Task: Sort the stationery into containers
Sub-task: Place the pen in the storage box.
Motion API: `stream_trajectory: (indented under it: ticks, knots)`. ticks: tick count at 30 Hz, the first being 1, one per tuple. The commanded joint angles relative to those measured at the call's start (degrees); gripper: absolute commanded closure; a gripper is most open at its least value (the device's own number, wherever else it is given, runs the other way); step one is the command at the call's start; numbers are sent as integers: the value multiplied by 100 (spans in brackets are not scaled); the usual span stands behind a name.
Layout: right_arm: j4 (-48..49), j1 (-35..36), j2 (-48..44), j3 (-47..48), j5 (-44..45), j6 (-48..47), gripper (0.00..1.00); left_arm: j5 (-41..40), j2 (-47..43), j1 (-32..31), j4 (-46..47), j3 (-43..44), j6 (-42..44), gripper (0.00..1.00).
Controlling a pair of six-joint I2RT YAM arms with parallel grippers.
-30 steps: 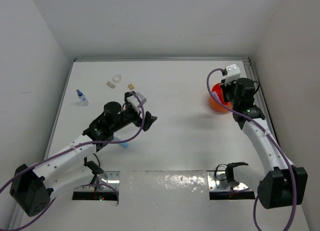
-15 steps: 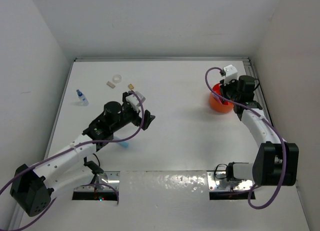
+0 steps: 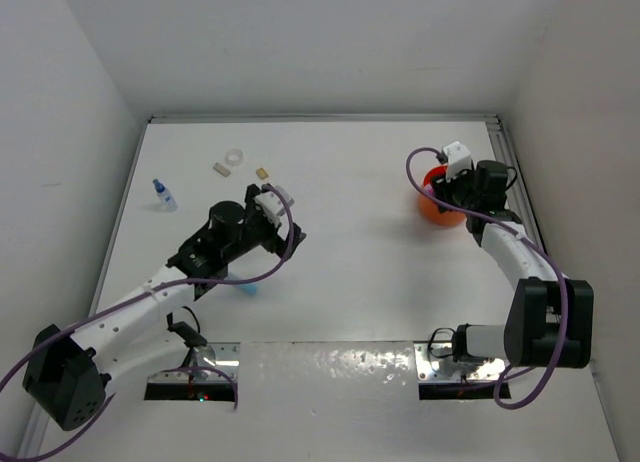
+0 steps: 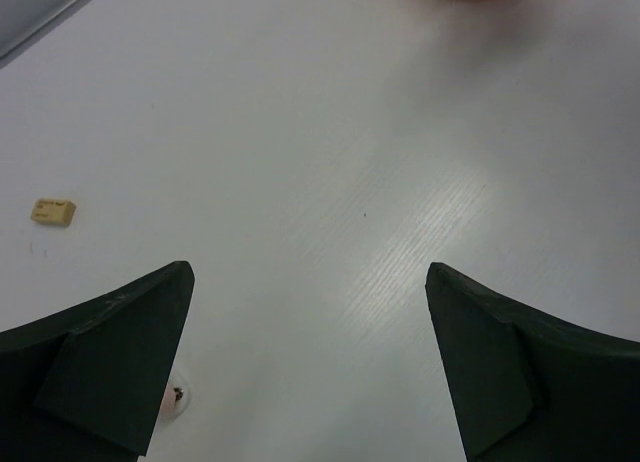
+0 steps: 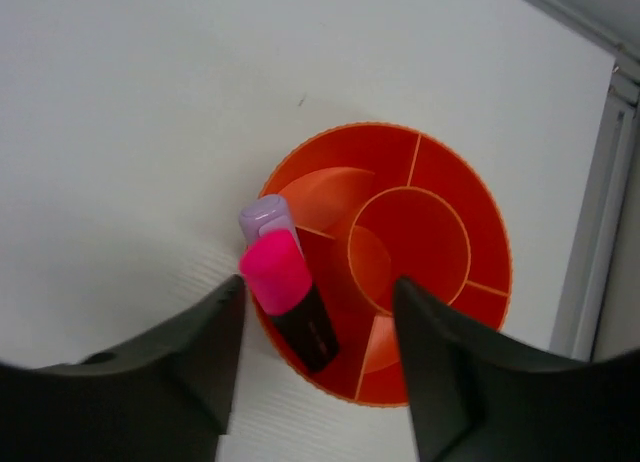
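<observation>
The orange tub [image 5: 420, 197] with inner dividers sits under my right gripper [image 5: 318, 287], whose jaws stand open on either side of it. A black marker with a pink cap [image 5: 290, 302] leans in an outer compartment, free of both fingers. A lilac piece [image 5: 265, 217] stands just behind it. From above, the tub [image 3: 435, 212] is at the right and my right gripper [image 3: 442, 187] hovers over it. My left gripper [image 4: 308, 272] is open above bare table, holding nothing; from above it [image 3: 292, 238] is left of centre. A beige block [image 4: 53, 211] lies to its left.
At the far left lie a blue-capped bottle [image 3: 160, 192], a beige block [image 3: 221, 167], a clear tape ring [image 3: 235, 158] and a second beige block [image 3: 262, 172]. A light-blue highlighter [image 3: 248, 290] peeks out beneath the left arm. The table's raised right rail [image 5: 590, 232] runs close to the tub.
My right gripper has opened and released the pink-capped marker into the tub; that arm shifted over the tub. The left gripper has barely moved.
</observation>
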Motion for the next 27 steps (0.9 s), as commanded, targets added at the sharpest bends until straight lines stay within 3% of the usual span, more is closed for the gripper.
stream_trajectory:
  ticks: [1, 4, 5, 6, 8, 11, 15, 23, 27]
  knots:
    - [119, -34, -150, 144, -72, 99, 35, 552, 98, 125, -574, -5, 1189, 0]
    - [48, -34, -413, 196, -116, 301, 28, 1186, 344, 248, -2321, 495, 3332, 0]
    - [39, -25, -614, 188, -133, 406, 26, 1257, 475, 284, -3388, 610, 3999, 0]
    - [39, -8, -720, 188, -168, 451, 24, 1232, 528, 327, -3869, 698, 5189, 2]
    - [30, 54, -949, 153, -195, 582, 22, 1022, 695, 538, -5070, 795, 6554, 9]
    - [-75, 202, -1388, 118, -239, 670, 21, 740, 932, 811, -5935, 778, 7508, 16]
    - [-207, 353, -1881, 47, -292, 758, 21, 327, 1442, 1022, -6036, 769, 7767, 18]
    - [-339, 783, -2444, -190, -292, 882, 21, 54, 2207, 1276, -5088, 437, 7652, 18]
    - [-409, 888, -2549, -181, -292, 952, 21, 80, 2454, 1470, -4490, 189, 7618, 24]
